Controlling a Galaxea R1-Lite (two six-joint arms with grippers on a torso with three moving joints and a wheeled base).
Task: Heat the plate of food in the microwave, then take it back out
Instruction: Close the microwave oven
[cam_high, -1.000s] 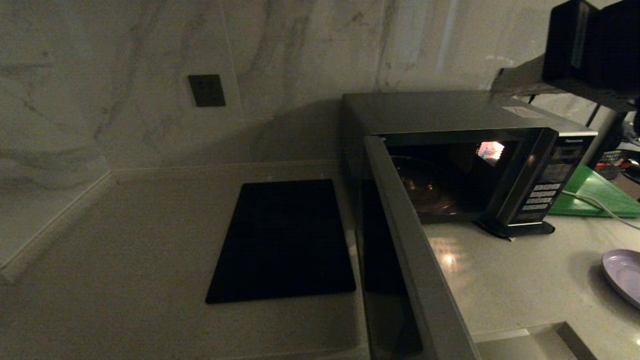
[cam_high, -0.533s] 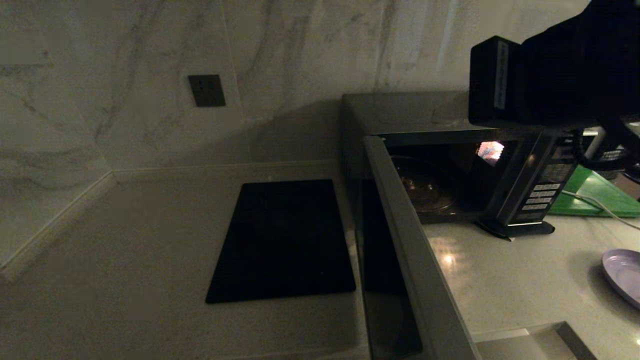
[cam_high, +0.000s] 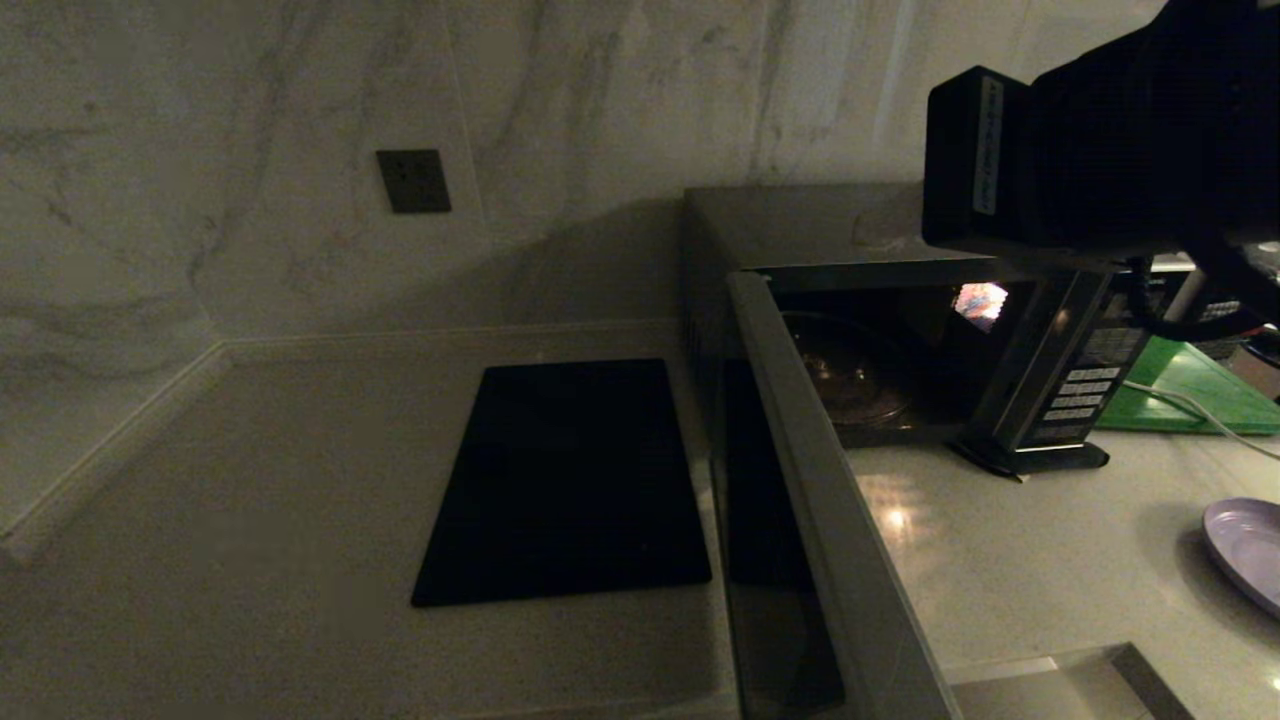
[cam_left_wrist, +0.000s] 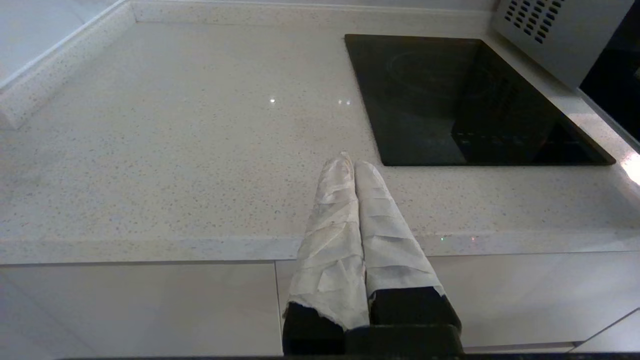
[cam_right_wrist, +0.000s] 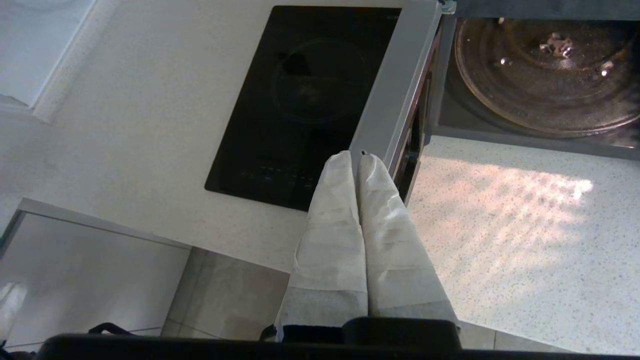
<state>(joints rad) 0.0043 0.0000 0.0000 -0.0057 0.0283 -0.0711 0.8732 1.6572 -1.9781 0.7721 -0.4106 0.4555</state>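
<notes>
The right gripper (cam_right_wrist: 356, 156) hung above the microwave (cam_high: 900, 330), jaws together; its open door (cam_high: 820, 500) could be struck while reaching the plate of food (cam_high: 1245, 550) at the table's right edge.

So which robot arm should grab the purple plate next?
Probably the right. The plate lies at the robot's far right, and the right gripper, shut and empty, hangs by the microwave's open door. The left gripper sits parked short of the cooktop.

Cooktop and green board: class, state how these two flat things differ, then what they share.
The cooktop is black; the green board is bright green. The cooktop lies left of the microwave, fully seen; the green board lies right of it, partly hidden. Both rest flat on the counter.
</notes>
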